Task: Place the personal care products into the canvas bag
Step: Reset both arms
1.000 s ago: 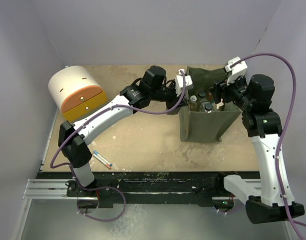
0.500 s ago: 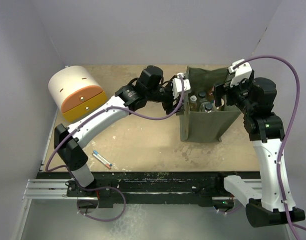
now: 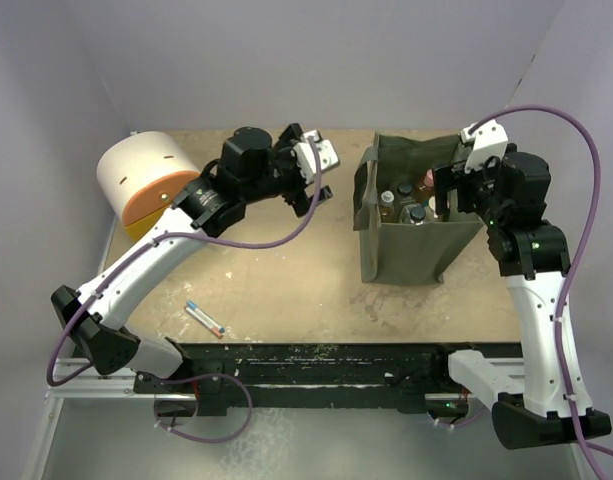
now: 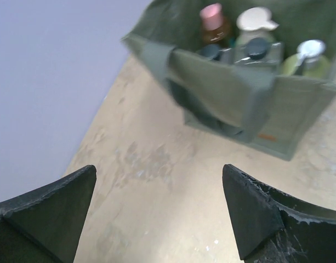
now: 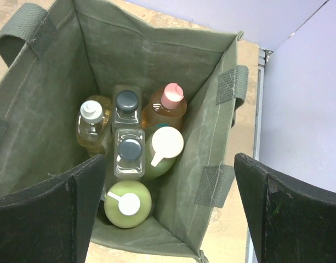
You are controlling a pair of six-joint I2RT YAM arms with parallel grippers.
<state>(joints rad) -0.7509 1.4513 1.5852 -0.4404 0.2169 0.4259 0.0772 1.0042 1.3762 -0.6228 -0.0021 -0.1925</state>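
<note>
Right end effector (image 5: 170, 164) over bottles (image 5: 127, 150) inside canvas bag (image 5: 151, 55).

One olive-green boxy canvas bag (image 3: 406, 255) is in view. Six small bottles show inside it:
- two clear square bottles with dark caps (image 5: 127, 103) (image 5: 130, 150)
- two pale green bottles with white caps (image 5: 165, 147) (image 5: 127, 204)
- one orange bottle with a pink cap (image 5: 168, 105)
- one amber-yellow bottle with a light grey cap (image 5: 91, 123)

Outside the bag there is one white domed box with an orange front (image 3: 146, 172). There are also two thin pen-like sticks with red and blue marks (image 3: 204, 318). Two white-and-black robot arms (image 3: 151, 260) (image 3: 541, 300) complete the count.
</note>
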